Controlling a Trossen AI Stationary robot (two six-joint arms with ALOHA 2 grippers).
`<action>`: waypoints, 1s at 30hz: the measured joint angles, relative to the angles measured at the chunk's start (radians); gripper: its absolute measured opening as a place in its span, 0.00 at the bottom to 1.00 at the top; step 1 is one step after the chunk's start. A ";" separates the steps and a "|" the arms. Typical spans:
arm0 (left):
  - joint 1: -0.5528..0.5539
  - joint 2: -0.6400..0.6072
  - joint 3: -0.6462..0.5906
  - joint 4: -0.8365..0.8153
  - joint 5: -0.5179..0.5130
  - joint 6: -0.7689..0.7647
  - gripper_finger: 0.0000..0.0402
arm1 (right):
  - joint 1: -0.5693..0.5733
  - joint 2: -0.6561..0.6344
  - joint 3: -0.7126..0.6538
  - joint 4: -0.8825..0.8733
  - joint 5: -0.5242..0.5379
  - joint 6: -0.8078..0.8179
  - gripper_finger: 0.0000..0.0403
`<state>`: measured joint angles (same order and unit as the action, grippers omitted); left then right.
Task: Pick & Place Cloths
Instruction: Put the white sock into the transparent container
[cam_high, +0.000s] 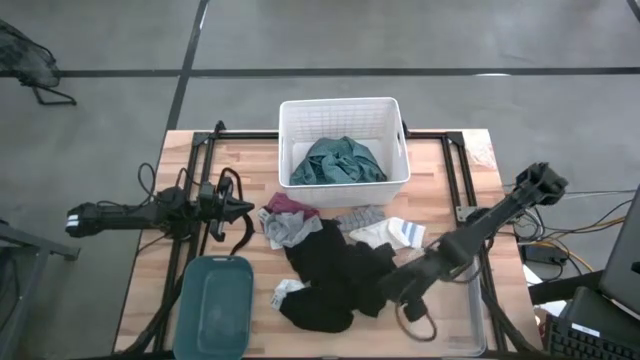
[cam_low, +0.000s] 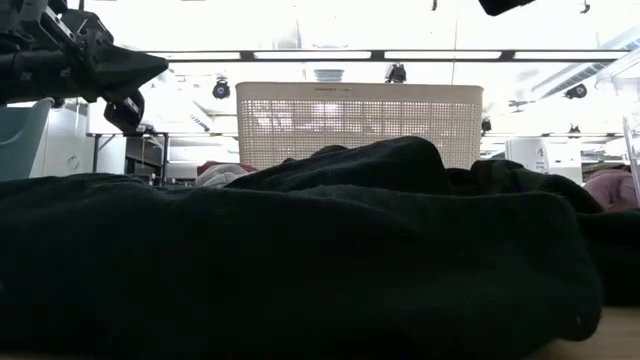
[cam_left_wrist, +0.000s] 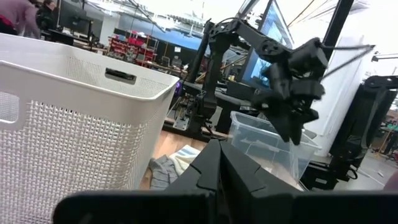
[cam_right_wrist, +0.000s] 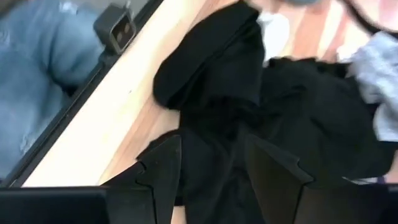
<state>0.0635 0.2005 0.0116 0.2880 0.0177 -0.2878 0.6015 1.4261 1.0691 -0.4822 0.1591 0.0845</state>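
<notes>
The big black cloth (cam_high: 335, 275) lies crumpled in the middle of the table (cam_high: 470, 150), on the near side. The right gripper (cam_right_wrist: 211, 165) hovers high over its right edge, with its fingers part open. The teal cloth (cam_high: 338, 160) sits in the white basket (cam_high: 392, 110) at the far side. The left gripper (cam_high: 243, 207) hangs shut and empty on the left.
</notes>
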 joint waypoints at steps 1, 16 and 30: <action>0.000 0.000 0.000 0.000 0.000 0.000 0.03 | -0.007 -0.023 -0.020 0.023 0.003 0.004 0.42; 0.000 0.000 0.000 -0.001 0.000 0.000 0.03 | -0.073 -0.222 -0.136 -0.042 0.252 0.150 0.42; 0.000 0.000 0.000 -0.005 0.000 0.000 0.03 | -0.073 -0.227 -0.128 -0.150 0.284 0.229 0.36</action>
<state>0.0635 0.2001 0.0116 0.2829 0.0177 -0.2881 0.5289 1.1995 0.9413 -0.6327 0.4428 0.3138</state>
